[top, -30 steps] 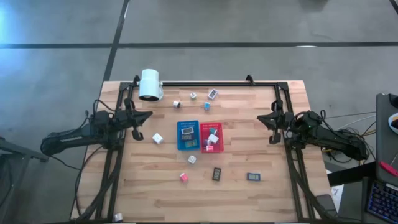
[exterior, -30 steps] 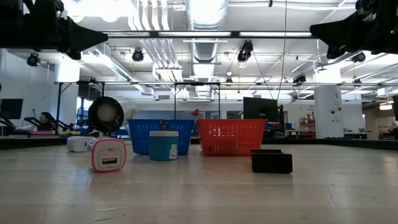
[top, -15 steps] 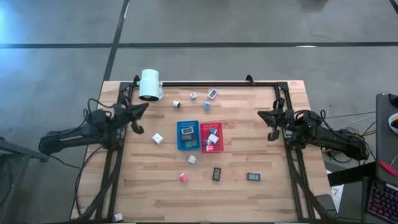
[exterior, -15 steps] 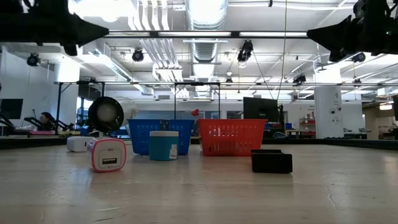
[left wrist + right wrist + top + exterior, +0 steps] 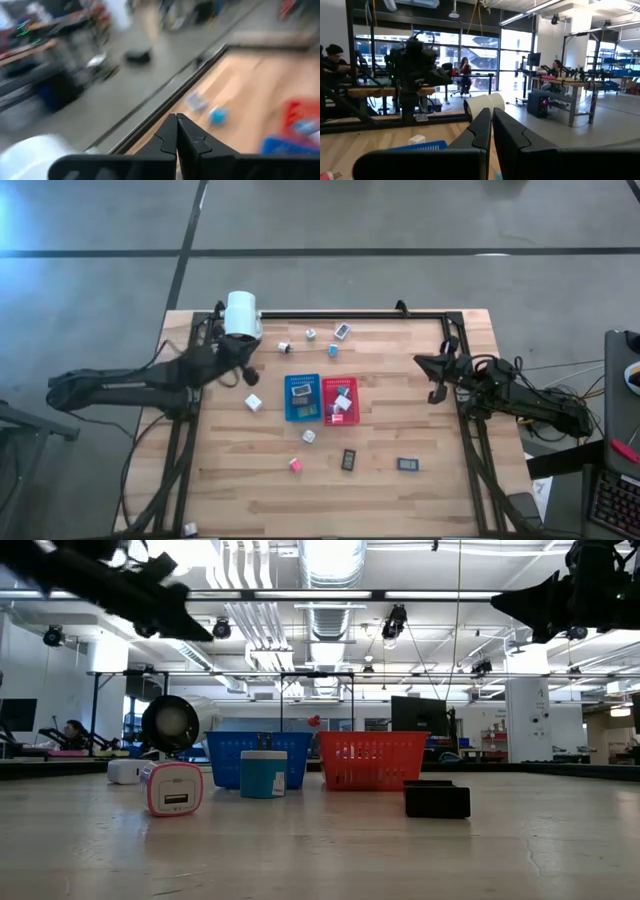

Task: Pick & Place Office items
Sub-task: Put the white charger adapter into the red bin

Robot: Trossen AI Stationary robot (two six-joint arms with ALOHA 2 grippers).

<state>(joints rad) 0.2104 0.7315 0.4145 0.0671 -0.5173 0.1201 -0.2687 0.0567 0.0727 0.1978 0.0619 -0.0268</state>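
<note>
Office items [image 5: 253, 402] lie scattered mid-frame around the trays [image 5: 303, 398], and with my left gripper [image 5: 248, 358] and right gripper [image 5: 421, 362] both clenched empty, I risk knocking cubes aside unless they open first.

A robotics lab: exposed ceiling ducts [image 5: 330, 580], workbenches [image 5: 560, 85] with equipment, seated people [image 5: 465, 67], glass partitions [image 5: 445, 50].

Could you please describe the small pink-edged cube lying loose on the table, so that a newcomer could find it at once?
Start from the blue perforated plastic tray at the middle of the wooden table. The small pink-edged cube lies on bare wood on the side away from the big white cylinder. Its closest neighbour, a small white cube, has no pink.
</note>
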